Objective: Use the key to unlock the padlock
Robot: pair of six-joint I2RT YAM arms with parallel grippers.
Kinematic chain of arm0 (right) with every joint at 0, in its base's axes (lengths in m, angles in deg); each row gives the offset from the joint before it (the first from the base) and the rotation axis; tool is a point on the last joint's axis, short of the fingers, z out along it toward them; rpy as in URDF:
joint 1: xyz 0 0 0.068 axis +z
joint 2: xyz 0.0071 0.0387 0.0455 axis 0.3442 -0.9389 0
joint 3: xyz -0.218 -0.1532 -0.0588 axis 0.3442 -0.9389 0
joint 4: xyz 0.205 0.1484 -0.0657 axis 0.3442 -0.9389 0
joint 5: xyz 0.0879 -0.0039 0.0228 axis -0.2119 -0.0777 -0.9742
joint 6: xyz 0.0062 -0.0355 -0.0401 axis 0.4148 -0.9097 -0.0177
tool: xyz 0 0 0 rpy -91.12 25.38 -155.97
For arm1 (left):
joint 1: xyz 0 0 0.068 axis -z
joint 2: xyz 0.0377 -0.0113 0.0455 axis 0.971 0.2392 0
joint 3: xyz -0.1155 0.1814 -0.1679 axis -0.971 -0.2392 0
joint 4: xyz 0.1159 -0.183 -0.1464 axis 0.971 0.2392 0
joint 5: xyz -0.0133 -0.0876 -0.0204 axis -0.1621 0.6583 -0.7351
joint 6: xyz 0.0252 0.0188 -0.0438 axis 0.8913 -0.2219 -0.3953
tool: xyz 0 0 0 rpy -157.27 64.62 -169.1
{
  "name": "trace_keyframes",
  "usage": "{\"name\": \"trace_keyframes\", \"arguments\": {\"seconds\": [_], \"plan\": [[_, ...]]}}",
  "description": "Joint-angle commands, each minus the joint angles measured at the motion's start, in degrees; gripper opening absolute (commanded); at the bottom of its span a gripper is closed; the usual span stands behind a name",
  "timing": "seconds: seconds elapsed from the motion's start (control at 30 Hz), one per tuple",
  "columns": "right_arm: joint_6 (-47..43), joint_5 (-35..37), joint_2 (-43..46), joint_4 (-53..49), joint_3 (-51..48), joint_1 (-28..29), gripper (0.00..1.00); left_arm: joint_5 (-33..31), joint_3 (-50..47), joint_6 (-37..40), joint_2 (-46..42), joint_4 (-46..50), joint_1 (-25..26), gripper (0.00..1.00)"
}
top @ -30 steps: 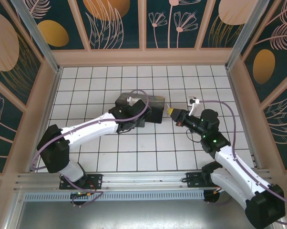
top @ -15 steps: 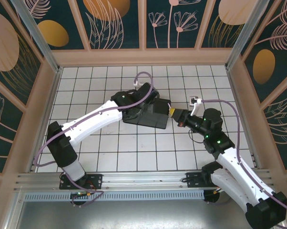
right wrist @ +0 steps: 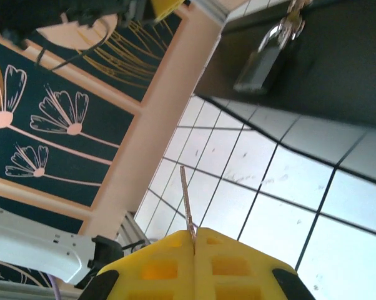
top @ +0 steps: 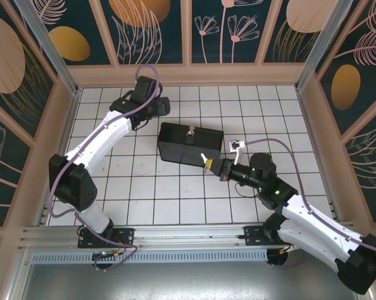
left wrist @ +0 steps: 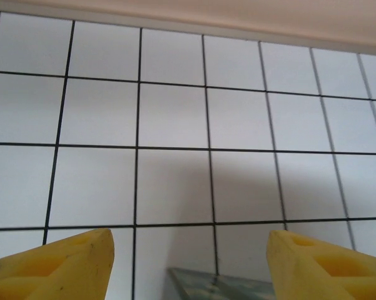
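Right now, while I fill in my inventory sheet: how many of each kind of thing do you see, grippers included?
padlock: 1, on the black box
key: 1, pinched in the right gripper
black box: 1
grippers: 2, the left gripper open, the right gripper shut
Total: 5

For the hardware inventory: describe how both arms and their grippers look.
Both arms have white link shells, on the left arm and the right arm, with black joint housings. A purple cable loops along each. Small green lights glow on the right arm. The left gripper and right gripper carry yellow wedge-shaped fingers with moulded recesses.
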Motion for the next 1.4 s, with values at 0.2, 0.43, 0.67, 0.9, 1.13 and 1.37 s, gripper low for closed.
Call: {"name": "trace_keyframes", "arguments": {"seconds": [0.2, 0.43, 0.67, 0.9, 1.13, 1.37], "plan": [[5.1, 6.8, -7.4, 9.9, -0.6, 5.5, 0.00, 16.1, 2.2, 12.7, 10.5, -2.2, -2.8, 0.57], [7.6, 8.2, -9.2, 12.5, -1.2, 6.3, 0.00, 24.2, -5.2, 15.4, 3.9, -1.1, -2.8, 0.53], [7.2, 7.0, -9.5, 11.4, -0.8, 5.3, 0.00, 31.6, -16.9, 12.7, -6.6, -3.7, -2.1, 0.46], [5.0, -1.0, -10.1, 11.3, -1.0, 0.0, 0.00, 29.2, -22.6, 8.6, -11.0, -5.8, 3.1, 0.49], [4.0, -13.1, -6.1, 8.8, -3.3, -7.7, 0.00, 25.5, -17.1, 8.9, -8.5, -5.7, 2.5, 0.60], [7.5, -20.9, -3.8, 13.2, -7.3, -10.6, 0.00, 27.9, -10.4, 12.2, -6.7, -5.5, 3.1, 0.62]]}}
